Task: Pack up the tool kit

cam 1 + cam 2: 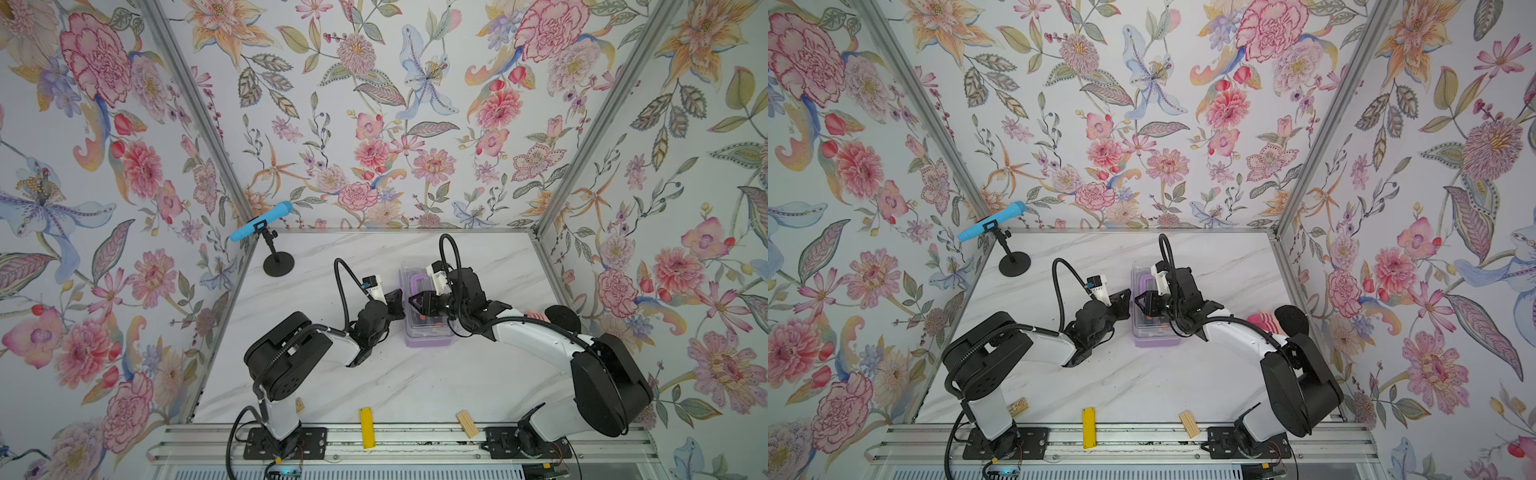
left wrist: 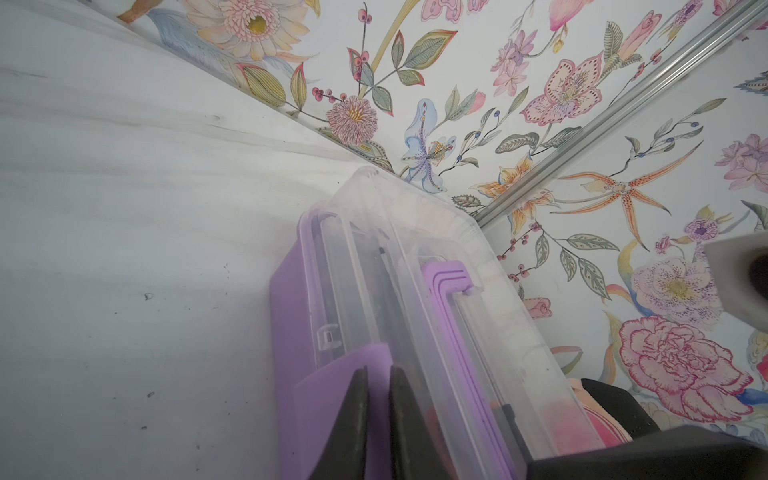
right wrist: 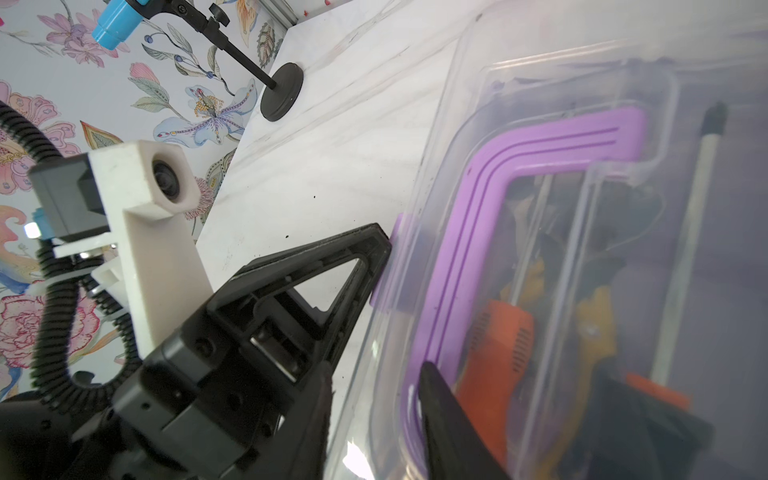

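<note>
Seen from above, the tool kit (image 1: pixel 426 332), a small case with a lilac base and a clear lid, lies on the marble tabletop (image 1: pixel 415 386) just toward 1 o'clock of its middle. Its long axis runs from 12 to 6 o'clock. The lid is down, and an orange tool handle (image 3: pixel 498 336) shows through it.

The left pincer (image 1: pixel 399 303) comes in from 9 o'clock, so the case lies at 3 o'clock from it. Its jaws are drawn together, and the tips touch the purple latch (image 2: pixel 328 382) on the case's long side. The right pincer (image 1: pixel 415 303) reaches across the lid from 3 o'clock, beside the purple handle (image 3: pixel 478 208). Its jaws stand partly apart astride the lid's rim, and it cannot be told whether they pinch it.

The left arm is nearer the latch. Fastening it probably calls for a push toward 3 o'clock while the right arm steadies the case.
</note>
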Tool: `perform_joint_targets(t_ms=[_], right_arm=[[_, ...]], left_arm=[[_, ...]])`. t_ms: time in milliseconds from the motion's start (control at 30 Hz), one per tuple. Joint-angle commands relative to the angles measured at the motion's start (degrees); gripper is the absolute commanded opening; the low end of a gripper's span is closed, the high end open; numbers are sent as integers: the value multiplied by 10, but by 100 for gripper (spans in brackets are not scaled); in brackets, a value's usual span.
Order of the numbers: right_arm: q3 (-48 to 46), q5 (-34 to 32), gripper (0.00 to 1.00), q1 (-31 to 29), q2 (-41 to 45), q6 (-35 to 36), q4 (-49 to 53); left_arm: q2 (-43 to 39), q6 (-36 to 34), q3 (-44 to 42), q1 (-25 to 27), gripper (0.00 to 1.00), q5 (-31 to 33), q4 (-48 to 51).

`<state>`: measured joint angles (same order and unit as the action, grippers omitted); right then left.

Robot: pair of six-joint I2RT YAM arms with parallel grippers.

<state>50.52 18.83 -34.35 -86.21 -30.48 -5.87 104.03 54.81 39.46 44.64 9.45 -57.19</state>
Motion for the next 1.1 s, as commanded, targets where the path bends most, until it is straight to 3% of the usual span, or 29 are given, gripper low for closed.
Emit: perform_joint_targets(t_ms=[0, 300, 1067], right_arm=[[-29, -5, 38, -5, -44, -4, 117], [-27, -7, 37, -8, -44, -4, 116], [-17, -8, 37, -11, -57, -3, 128]], left_arm=[[13, -13, 19, 32, 14, -81, 61], [-9, -47, 38, 40, 17, -66, 107], [-11, -59, 13, 51, 15, -115, 77]])
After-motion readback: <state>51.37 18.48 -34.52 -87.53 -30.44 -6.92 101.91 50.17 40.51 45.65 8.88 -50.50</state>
